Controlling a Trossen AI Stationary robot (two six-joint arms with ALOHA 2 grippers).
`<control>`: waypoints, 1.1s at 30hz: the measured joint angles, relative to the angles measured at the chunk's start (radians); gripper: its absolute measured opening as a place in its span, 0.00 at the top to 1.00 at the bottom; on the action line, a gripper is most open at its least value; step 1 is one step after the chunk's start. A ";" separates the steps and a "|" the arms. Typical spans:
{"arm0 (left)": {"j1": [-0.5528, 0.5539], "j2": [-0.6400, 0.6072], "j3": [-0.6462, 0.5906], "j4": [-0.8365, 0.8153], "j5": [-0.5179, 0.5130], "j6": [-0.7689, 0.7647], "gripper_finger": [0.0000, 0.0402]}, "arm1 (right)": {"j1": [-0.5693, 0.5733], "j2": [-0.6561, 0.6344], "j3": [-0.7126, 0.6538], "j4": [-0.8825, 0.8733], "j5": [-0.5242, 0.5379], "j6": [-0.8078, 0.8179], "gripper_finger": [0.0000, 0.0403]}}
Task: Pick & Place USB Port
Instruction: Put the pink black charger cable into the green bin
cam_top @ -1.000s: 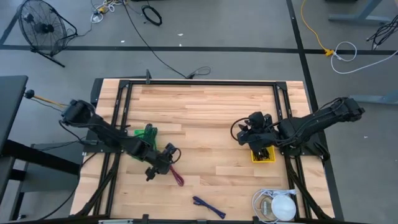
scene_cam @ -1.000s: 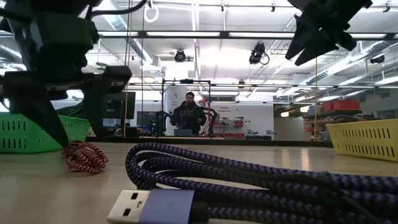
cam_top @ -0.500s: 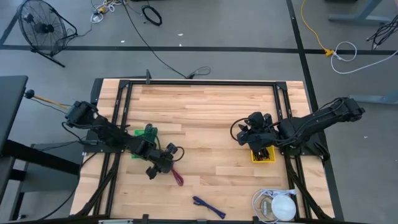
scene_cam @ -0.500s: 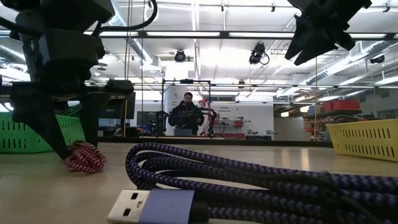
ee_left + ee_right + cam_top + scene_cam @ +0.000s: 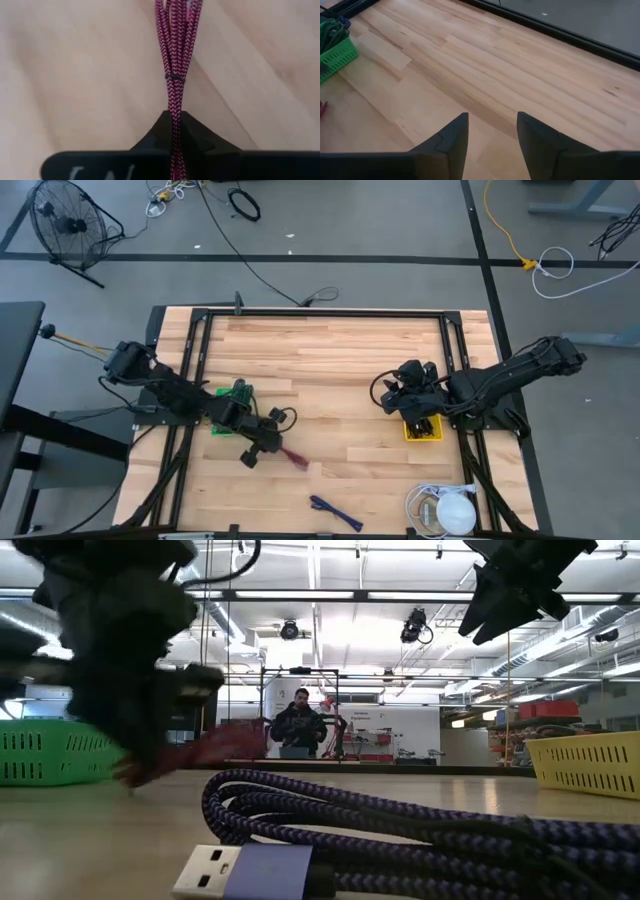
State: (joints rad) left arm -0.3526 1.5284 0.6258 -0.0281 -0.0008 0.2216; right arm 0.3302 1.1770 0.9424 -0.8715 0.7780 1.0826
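The left hand (image 5: 268, 448) is clamped on the red braided USB cable (image 5: 173, 65), just right of the green basket (image 5: 240, 392) on the counter (image 5: 330, 370). The pick looks done; next comes carrying it over the basket. The right hand (image 5: 492, 132) waits part-open over the yellow bin (image 5: 425, 429).

A black floor fan (image 5: 68, 225) stands on the grey floor (image 5: 400, 220) beyond the table's (image 5: 340, 360) far left corner. Black cables (image 5: 243, 202) trail across the floor toward the table's far edge. A yellow cable (image 5: 505, 230) and a white coiled one (image 5: 553, 264) lie far right. In the low view, a person (image 5: 301, 725) sits in the room behind.
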 joint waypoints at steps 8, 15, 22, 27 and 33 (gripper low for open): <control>0.076 -0.186 0.002 0.047 -0.027 -0.301 0.96 | 0.000 0.000 0.000 -0.007 0.000 -0.019 0.58; 0.037 -0.412 0.002 -0.178 -0.269 -0.659 0.96 | 0.000 0.000 0.000 -0.008 0.000 -0.071 0.58; -0.118 -0.570 0.002 -0.500 -0.593 -1.084 0.96 | 0.000 0.000 0.000 -0.009 0.005 -0.115 0.58; -0.289 -0.601 0.002 -0.704 -0.807 -1.485 0.96 | 0.000 0.000 0.000 -0.009 0.055 -0.160 0.58; -0.458 -0.568 0.003 -0.819 -0.892 -1.860 0.96 | 0.000 0.000 0.000 -0.010 0.112 -0.226 0.58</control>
State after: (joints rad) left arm -0.8110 0.9604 0.6289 -0.8467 -0.8927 -1.6385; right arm 0.3302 1.1770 0.9421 -0.8810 0.8905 0.8566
